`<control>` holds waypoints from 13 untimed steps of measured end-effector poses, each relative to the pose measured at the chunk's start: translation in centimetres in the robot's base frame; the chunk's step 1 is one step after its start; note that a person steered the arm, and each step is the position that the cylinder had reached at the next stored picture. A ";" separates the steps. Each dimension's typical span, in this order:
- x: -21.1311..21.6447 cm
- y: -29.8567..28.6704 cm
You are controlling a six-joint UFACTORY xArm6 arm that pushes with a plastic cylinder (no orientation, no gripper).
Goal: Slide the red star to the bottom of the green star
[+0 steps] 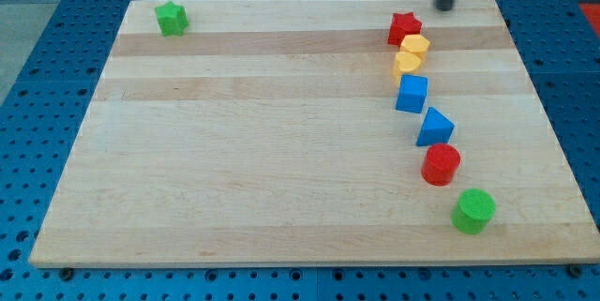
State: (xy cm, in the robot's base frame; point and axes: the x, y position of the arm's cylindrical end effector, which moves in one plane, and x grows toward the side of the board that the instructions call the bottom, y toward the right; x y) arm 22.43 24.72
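Closest to the view's bottom sits a green round block (473, 210), then a red round block (441, 164). Next come 2 blue blocks (435, 127) and 2 yellow blocks (412, 53). The red star (404, 28) touches the top yellow one. My tip (443, 7) is just right of it. I have no claw. The green star (172, 19) is far left on the tabletop (234, 151).

Red star (404, 28) top right, green star (172, 18) far top left.
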 end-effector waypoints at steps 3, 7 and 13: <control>5.3 -2.3; 5.3 -15.2; 11.6 -17.4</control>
State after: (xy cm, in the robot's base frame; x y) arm 34.05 7.29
